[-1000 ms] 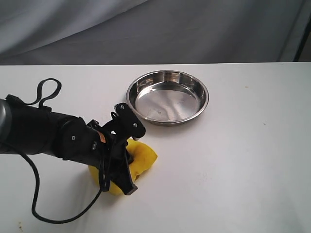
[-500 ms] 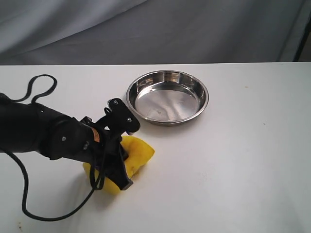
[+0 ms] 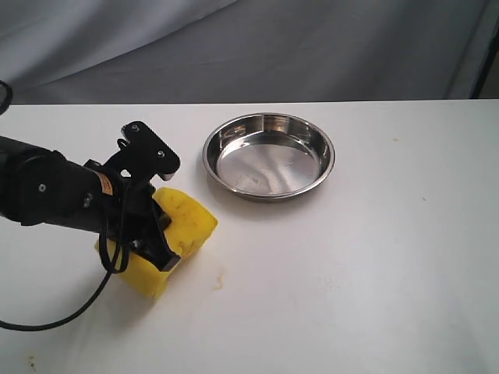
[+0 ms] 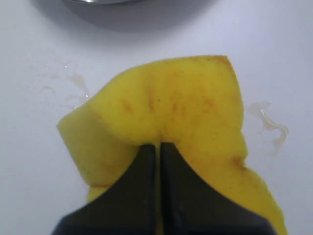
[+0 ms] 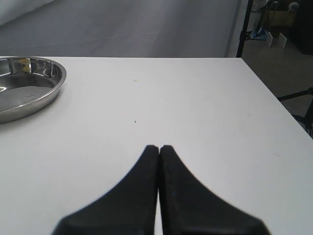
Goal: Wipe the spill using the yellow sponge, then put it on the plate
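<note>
My left gripper (image 3: 160, 234) is shut on the yellow sponge (image 3: 191, 222), pinching a fold of it and holding it up off the white table in front of and to the left of the plate (image 3: 269, 195). In the left wrist view the closed fingertips (image 4: 159, 146) dig into the sponge (image 4: 171, 98), whose top has faint orange stains. Of the spill, only thin amber smears show on the table on both sides of the sponge, seen as wet streaks (image 4: 270, 125) in the left wrist view. My right gripper (image 5: 159, 147) is shut with nothing in it, above bare table.
The steel plate (image 5: 19, 88) holds nothing. A black cable (image 3: 47, 323) hangs from my left arm near the front left. The table's right edge (image 5: 266, 98) drops off beside a dark stand. A grey curtain hangs behind.
My left gripper has lifted the sponge off the table and carried it to the left, uncovering a faint amber smear where it was.
</note>
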You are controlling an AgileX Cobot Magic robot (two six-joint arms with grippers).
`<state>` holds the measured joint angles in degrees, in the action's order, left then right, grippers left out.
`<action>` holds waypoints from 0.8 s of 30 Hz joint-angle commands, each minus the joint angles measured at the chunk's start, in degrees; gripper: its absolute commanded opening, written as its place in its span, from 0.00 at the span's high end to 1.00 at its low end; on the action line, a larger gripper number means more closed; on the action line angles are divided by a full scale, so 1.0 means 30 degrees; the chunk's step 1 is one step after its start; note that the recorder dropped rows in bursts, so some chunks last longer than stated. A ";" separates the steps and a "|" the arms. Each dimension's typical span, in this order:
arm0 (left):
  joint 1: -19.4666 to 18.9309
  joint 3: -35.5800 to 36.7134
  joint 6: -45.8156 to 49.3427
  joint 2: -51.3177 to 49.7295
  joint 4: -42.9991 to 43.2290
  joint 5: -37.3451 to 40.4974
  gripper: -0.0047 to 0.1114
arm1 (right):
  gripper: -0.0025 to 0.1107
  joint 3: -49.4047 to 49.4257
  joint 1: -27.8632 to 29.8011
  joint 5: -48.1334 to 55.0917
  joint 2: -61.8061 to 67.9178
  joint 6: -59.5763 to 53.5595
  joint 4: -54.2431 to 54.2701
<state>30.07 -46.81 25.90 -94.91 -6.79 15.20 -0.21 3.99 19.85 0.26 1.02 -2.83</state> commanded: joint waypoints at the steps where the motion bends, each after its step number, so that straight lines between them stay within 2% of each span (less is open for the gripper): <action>1: -0.0041 0.0056 -0.0194 0.0697 0.0064 -0.0004 0.96 | 0.98 0.0071 -0.0015 -0.0079 -0.0088 -0.0199 0.0084; 6: 0.0051 0.0056 -0.1534 0.0819 -0.0353 0.0263 0.96 | 0.98 0.0071 -0.0015 -0.0079 -0.0088 -0.0199 0.0084; 9: 0.0321 0.0056 -0.1439 0.0819 -0.1692 0.0507 0.96 | 0.98 0.0071 -0.0015 -0.0079 -0.0088 -0.0199 0.0084; 12: 0.1034 0.0056 -0.1322 0.0819 -0.2135 0.0465 0.96 | 0.98 0.0071 -0.0015 -0.0079 -0.0088 -0.0199 0.0084; 17: 0.2995 0.0056 -0.1322 0.0418 -0.2135 0.0187 0.96 | 0.98 0.0071 -0.0015 -0.0079 -0.0088 -0.0199 0.0084; 21: 0.4300 0.0056 -0.1322 -0.0967 -0.2135 -0.0995 0.96 | 0.98 0.0071 -0.0015 -0.0079 -0.0088 -0.0199 0.0084; 24: 0.4617 0.0056 -0.1322 -0.2404 -0.2075 -0.2315 0.96 | 0.98 0.0071 -0.0015 -0.0079 -0.0088 -0.0199 0.0084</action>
<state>42.99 -46.73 22.43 -98.59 -12.69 12.48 -0.21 3.99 19.85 0.26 1.02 -2.83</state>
